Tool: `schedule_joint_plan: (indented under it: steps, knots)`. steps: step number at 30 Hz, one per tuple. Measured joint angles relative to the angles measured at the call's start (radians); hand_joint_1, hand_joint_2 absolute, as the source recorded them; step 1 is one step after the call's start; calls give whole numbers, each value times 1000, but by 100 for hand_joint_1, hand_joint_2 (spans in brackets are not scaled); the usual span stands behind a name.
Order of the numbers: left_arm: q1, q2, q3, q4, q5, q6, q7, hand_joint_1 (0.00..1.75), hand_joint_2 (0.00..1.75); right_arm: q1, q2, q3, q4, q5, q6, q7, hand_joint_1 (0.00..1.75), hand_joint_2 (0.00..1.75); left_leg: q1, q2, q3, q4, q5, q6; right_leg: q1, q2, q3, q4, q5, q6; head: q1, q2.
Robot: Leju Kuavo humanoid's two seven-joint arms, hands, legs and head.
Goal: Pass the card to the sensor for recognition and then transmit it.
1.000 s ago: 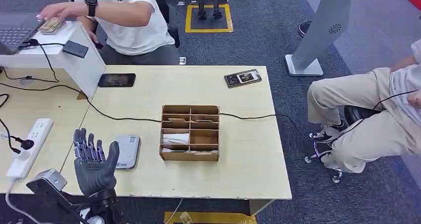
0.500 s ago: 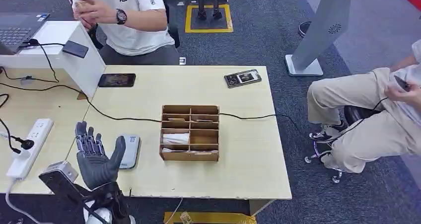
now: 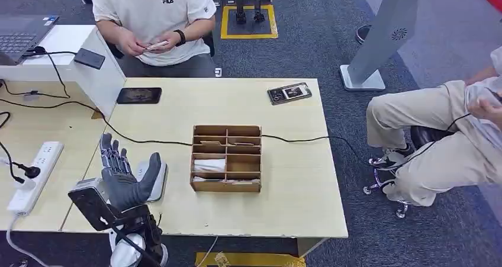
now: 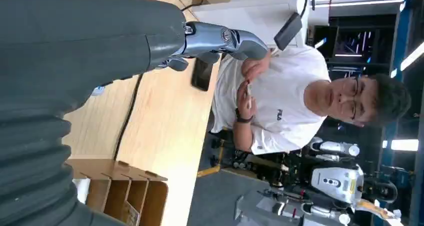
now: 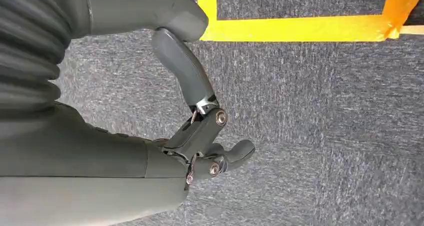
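Head view: left robot hand [image 3: 125,173] spread and empty above the flat grey sensor pad [image 3: 155,181] on the pale wooden counter [image 3: 284,178]; right robot hand [image 5: 200,131] curled, holding nothing; seated person [image 3: 155,12] holds the small card [image 3: 157,44].

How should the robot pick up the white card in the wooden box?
Probably from straight above. The wooden box has walls on every side of the white card, so a sideways reach is blocked. The card seems to lie nearly flat, so pinch one long edge. The left hand, open, is nearest.
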Motion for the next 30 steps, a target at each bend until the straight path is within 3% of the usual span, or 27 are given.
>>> schedule_joint_plan:
  steps: [4, 8, 13, 18, 30]
  knots:
    - [-1, -6, 0, 0, -36, 36, -34, 0, 175, -1, 0, 1, 0, 0, -5, 0, 0, 175, 0, 0, 0, 0, 0, 0, 0, 0, 0, 0, 0, 0, 0, 0]
    - [1, -33, 5, -1, -131, 50, -106, 0, 175, -1, 0, 1, 0, 0, -9, 0, 0, 175, 0, 0, 0, 0, 0, 0, 0, 0, 0, 0, 0, 0, 0, 0]
    - [11, -115, 73, -15, -367, 57, -216, 0, 175, -1, 0, 12, 0, 0, -16, 0, 0, 175, 0, 0, 0, 0, 0, 0, 0, 0, 0, 0, 0, 0, 0, 0]
    - [21, -170, 143, -57, -562, 58, -227, 0, 175, -1, 0, 30, 0, 0, -15, 4, 0, 175, 0, 0, 0, 0, 0, 0, 0, 0, 0, 0, 0, 0, -1, 0]
    - [49, -184, 235, -160, -789, 58, -227, 0, 175, -1, -8, 70, 0, 0, -6, 12, 0, 175, 0, 0, 0, 0, 0, 0, 0, 0, 0, 0, 0, 0, 0, 0]
